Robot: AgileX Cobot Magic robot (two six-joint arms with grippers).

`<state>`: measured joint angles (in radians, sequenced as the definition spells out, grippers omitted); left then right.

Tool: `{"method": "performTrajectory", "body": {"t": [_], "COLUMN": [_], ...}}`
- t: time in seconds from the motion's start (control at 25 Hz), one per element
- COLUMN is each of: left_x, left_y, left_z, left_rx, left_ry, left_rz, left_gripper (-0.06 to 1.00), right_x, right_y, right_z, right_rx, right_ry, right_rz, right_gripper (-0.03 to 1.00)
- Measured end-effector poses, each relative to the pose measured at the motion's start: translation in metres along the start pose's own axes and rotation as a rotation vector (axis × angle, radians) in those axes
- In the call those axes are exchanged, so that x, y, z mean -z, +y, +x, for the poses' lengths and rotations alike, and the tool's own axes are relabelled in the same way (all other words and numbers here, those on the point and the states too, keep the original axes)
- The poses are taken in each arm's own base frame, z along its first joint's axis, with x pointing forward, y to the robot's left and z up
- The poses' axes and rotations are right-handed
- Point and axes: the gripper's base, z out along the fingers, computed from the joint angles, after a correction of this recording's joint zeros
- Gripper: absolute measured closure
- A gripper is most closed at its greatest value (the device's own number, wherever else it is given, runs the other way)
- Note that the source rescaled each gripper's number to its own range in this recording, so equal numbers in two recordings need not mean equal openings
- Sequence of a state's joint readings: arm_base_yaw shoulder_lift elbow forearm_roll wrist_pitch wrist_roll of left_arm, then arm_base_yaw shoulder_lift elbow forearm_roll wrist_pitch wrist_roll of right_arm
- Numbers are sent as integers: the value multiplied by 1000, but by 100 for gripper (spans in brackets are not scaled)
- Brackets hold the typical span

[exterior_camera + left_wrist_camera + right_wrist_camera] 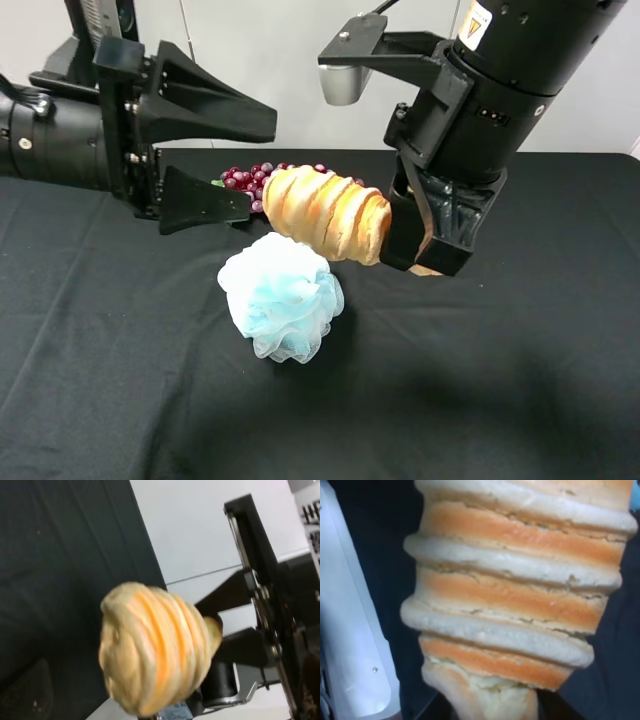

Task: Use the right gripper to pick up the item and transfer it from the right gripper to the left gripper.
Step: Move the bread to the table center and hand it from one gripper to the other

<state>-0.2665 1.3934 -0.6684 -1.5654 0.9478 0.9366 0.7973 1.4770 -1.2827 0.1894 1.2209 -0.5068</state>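
Observation:
The golden-tan ridged bread roll (325,213) hangs level in the air above the black table. My right gripper (425,245) is shut on its right end. My left gripper (262,168) is open, with one finger (215,110) above and one (205,200) below; their tips reach the roll's left end without closing on it. The roll is in the middle of the left wrist view (155,650), with the right gripper (260,605) behind it. The right wrist view shows the roll's pale and orange ridges (515,590) up close.
A pale-blue mesh bath puff (282,295) lies on the black cloth (500,380) just under the roll. A bunch of red-purple grapes (250,178) lies behind it, partly hidden by the left gripper. A white housing (350,630) edges the right wrist view.

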Motion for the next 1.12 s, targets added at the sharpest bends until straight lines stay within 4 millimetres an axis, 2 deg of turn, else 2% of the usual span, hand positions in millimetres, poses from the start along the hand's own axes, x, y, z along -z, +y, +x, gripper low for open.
{"method": "performTrajectory", "body": {"t": [0.28,0.64,1.12], "left_x": [-1,-1,-1], "left_y": [-3,-10,-5], "left_z": [-5,0,7], "left_rx": [12,68,148], "left_ry": [-48,8,80], "left_rz": [46,122,67], "left_gripper": [-4,-4,-3], "right_x": [0,0,0], "right_y": [4,6,5], "right_z": [-2,-4,-8], "right_rx": [-3,1,-6], "right_ry": [-22,-40,-85], "right_rz": [-39,-64,-53], "right_gripper": [95,95,97]}}
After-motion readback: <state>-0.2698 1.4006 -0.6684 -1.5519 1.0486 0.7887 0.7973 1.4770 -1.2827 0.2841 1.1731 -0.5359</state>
